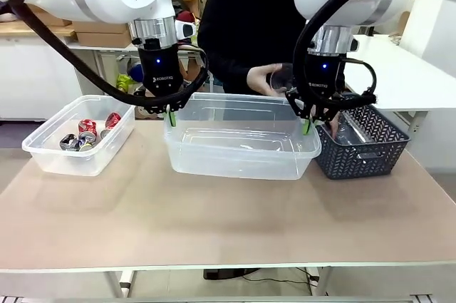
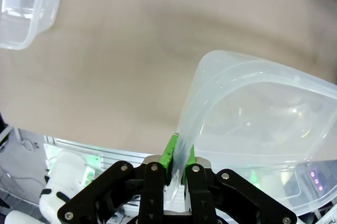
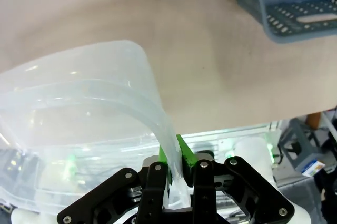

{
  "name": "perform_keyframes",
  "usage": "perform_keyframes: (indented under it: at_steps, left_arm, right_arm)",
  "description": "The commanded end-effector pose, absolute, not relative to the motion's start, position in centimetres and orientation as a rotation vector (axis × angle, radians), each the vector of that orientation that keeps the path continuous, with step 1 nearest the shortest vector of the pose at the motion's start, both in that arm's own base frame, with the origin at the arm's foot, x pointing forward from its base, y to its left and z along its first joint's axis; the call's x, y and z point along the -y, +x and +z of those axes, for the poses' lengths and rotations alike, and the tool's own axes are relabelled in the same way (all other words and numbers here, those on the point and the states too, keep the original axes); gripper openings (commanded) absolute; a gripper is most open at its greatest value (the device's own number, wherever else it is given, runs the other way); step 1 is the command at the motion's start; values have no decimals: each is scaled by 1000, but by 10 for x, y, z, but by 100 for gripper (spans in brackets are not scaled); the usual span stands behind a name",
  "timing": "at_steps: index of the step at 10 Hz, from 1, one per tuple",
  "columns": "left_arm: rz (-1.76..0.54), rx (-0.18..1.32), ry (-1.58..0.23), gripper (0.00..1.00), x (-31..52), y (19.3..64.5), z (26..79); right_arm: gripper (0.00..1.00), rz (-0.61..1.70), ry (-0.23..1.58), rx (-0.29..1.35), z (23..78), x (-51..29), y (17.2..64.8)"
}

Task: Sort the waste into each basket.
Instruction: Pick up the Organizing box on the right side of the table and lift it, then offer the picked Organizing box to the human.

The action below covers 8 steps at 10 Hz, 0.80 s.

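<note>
A large clear basket (image 1: 239, 159) stands mid-table with nothing visible inside. My left gripper (image 1: 169, 113) is shut on its left rim, my right gripper (image 1: 308, 125) on its right rim. In the left wrist view the green pads of my left gripper (image 2: 178, 158) pinch the tub's wall (image 2: 253, 129). The right wrist view has my right gripper (image 3: 176, 163) clamped on the rim (image 3: 79, 103) the same way. A smaller clear basket (image 1: 53, 157) at the left holds several red and silver cans (image 1: 89, 132). Whether the large tub is off the table I cannot tell.
A dark lattice basket (image 1: 363, 157) stands just right of the large tub, with clear plastic inside; its corner (image 3: 295, 13) appears in the right wrist view. A person's hands (image 1: 260, 78) hold something see-through behind the tub. The near half of the table (image 1: 228, 224) is bare.
</note>
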State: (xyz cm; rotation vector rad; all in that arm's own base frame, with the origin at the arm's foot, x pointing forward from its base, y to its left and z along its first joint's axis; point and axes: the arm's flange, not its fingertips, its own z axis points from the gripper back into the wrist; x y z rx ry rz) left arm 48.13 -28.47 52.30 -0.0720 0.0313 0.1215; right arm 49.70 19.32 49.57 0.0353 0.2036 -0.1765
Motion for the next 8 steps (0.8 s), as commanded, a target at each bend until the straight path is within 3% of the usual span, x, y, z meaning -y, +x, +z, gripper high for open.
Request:
perform_keyframes:
  at_steps: [1, 2, 8]
  left_arm:
    - [165, -4, -70, 0, 276, 483, 523]
    - [165, -4, -70, 0, 276, 483, 523]
    - [165, -4, -70, 0, 276, 483, 523]
  right_arm:
    - [5, -215, -74, -94, 503, -197, 496]
    - [5, -176, 35, -204, 496, -193, 497]
    - [5, -176, 35, -204, 496, -193, 497]
